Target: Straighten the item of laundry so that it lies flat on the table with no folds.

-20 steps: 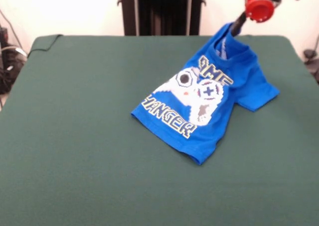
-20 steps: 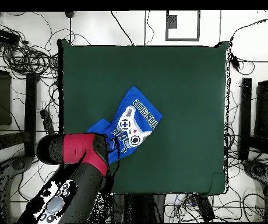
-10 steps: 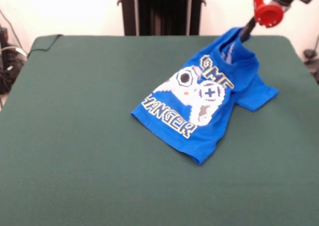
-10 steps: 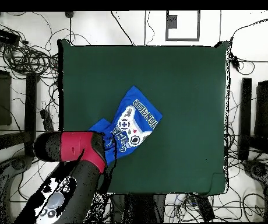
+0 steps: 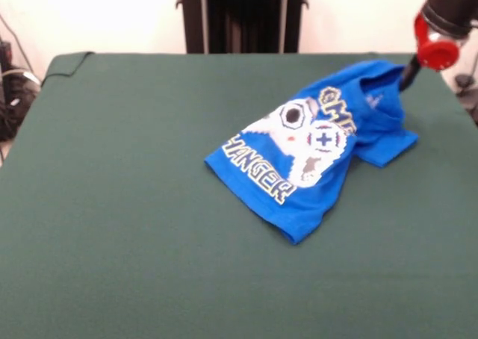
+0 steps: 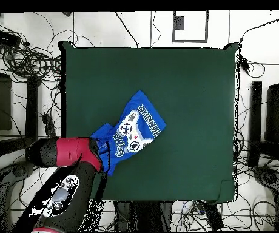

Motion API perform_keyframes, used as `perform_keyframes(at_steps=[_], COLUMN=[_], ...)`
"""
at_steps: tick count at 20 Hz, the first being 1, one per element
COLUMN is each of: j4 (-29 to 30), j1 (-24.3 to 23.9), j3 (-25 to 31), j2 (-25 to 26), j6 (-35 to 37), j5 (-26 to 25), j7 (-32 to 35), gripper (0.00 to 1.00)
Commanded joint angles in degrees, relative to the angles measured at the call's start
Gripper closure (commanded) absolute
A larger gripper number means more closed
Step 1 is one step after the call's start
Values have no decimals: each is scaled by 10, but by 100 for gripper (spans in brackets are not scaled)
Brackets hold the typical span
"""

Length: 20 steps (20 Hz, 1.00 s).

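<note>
The item of laundry (image 5: 299, 160), a bright blue T-shirt with a white controller print, lies print-up on the right half of the green table (image 5: 134, 204). Its neck end is lifted and stretched toward the table's right edge, while the hem and one sleeve rest on the cloth, still creased. My gripper (image 5: 408, 75) is shut on the shirt's neck edge, below the arm's red wrist (image 5: 437, 51). In the overhead view the shirt (image 6: 136, 127) lies diagonally near the table's left side (image 6: 184, 91). There the red wrist (image 6: 69, 151) hides the gripper.
The gripper hangs close to the table's right edge in the front view. The green cloth is bunched at the far left corner (image 5: 71, 59). Tangled cables (image 6: 26, 60) and dark stands (image 6: 255, 121) surround the table in the overhead view.
The gripper has moved right and lower toward the table's edge, pulling the shirt's neck with it. The shirt has slid right and lies lower and more stretched.
</note>
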Motion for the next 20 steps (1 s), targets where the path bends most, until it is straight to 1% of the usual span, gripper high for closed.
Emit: perform_keyframes(at_steps=[1, 4, 9, 10, 12, 13, 16, 20], j4=[42, 8, -57, -73, -106, -111, -163, -225], j1=[-2, 15, 47, 59, 76, 75, 83, 78], j3=[144, 140, 108, 88, 46, 44, 5, -19], j2=[53, 75, 106, 115, 134, 136, 164, 198], j6=[-116, -139, -120, -126, -106, -111, -94, -89], j5=[50, 50, 56, 57, 51, 53, 59, 75], j7=[24, 50, 81, 91, 100, 98, 113, 117], gripper=[100, 100, 100, 100, 100, 100, 100, 100])
